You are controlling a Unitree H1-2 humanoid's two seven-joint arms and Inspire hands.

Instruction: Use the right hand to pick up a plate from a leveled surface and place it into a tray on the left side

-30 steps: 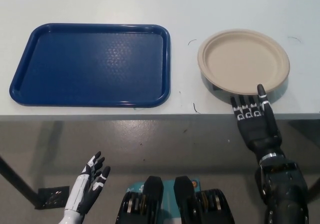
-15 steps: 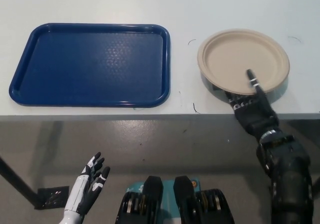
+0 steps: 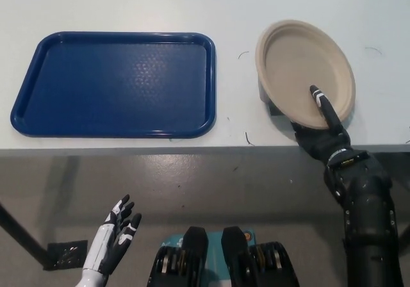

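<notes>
- Plate first: the round beige paper plate (image 3: pixel 305 70) is tilted above the pale grey table (image 3: pixel 230 5), its near rim caught in the black right hand (image 3: pixel 320 133), well to the right of the tray.
- One black finger (image 3: pixel 320 104) is lying across the plate's inner face, while the other fingers are tucked under the near rim, so the hand is clamping the plate's edge.
- The plate is looking matte and smooth, with a shallow well and a raised, rolled rim.
- The dark blue rectangular plastic tray (image 3: pixel 19 117) is lying flat on the table's left part, with rounded corners, a raised lip and a finely pebbled floor.
- The white left hand (image 3: pixel 115 236) is resting low at the lower left, below the table edge, its fingers spread apart and holding nothing.
</notes>
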